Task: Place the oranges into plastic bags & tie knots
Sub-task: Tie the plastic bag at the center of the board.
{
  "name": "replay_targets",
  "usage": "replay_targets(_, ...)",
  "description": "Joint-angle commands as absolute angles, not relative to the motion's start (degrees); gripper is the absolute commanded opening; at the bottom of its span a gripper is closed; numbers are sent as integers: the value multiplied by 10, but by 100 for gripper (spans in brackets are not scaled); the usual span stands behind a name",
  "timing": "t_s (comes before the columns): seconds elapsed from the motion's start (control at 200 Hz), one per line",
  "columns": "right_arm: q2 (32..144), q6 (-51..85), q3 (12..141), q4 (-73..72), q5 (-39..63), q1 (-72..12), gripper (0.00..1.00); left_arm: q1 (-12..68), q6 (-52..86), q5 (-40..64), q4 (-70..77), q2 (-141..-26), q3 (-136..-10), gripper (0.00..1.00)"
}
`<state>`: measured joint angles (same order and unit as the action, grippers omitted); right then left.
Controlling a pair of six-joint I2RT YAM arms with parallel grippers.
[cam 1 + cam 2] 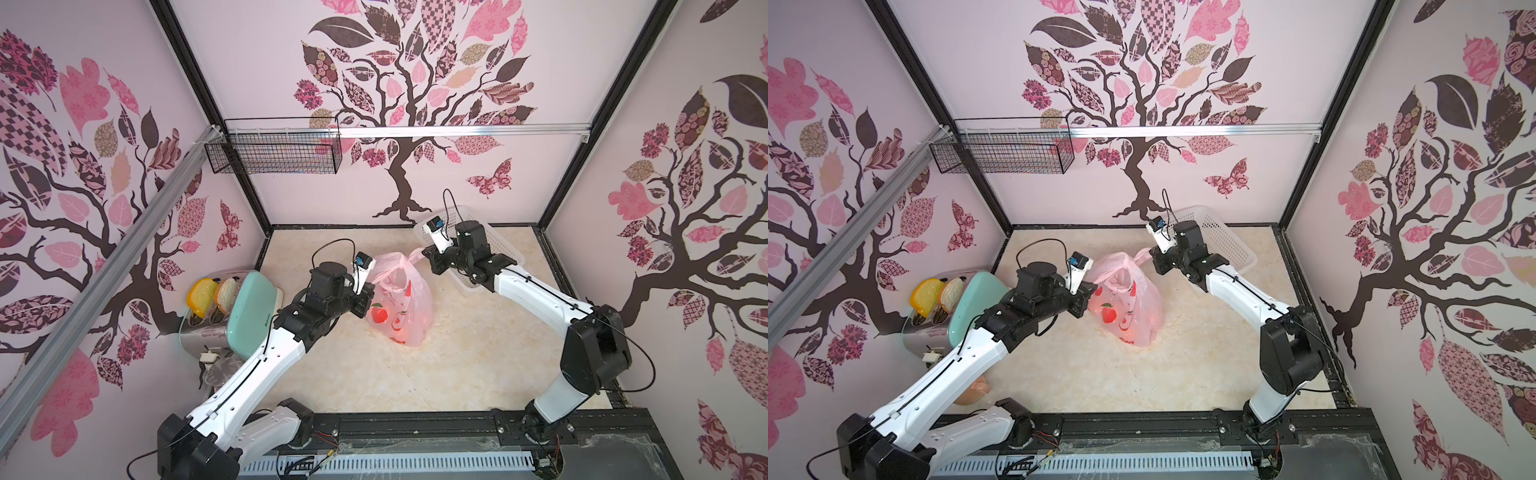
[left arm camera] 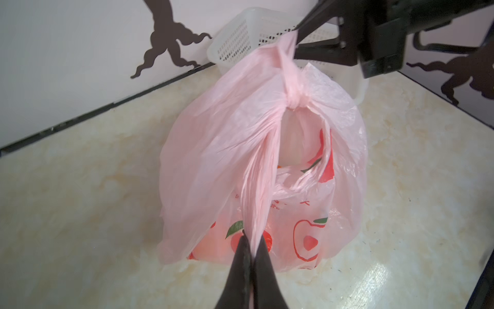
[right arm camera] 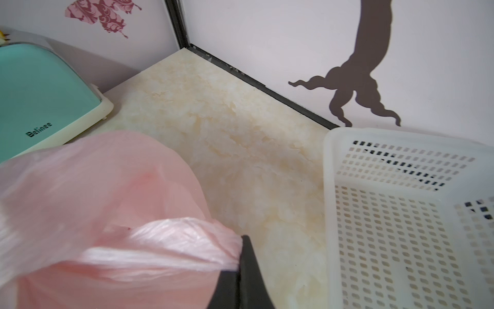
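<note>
Cinching the knot [image 2: 294, 100] on our thin translucent pink plastic bag [image 1: 401, 303]
Our left tool [image 2: 251, 242] is clenched on one twisted handle strip [image 2: 258, 192], the right tool [image 3: 241, 256] on the other; the bag stands on the table [image 1: 478, 365] between them, knot above its neck. We should pull both strips apart evenly and level, so the film neither tears nor tips the bag.

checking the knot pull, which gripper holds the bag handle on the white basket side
The right gripper: it is shut on the handle stretched toward the white basket. The left gripper pinches the other handle, on the toaster side.
</note>
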<state>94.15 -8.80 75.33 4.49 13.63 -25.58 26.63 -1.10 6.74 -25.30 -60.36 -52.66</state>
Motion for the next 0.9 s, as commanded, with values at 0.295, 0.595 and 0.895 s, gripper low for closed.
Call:
replay_targets(0.295, 839, 59, 569, -29, -48, -60, 0, 75, 317, 30, -219, -525, -339, 0)
replay_targets(0.595, 828, 67, 542, -33, 61, -38, 0, 0, 287, 150, -181, -505, -323, 4)
replay_targets(0.895, 728, 104, 567, 100, -75, -56, 77, 39, 251, 48, -247, -533, -453, 91)
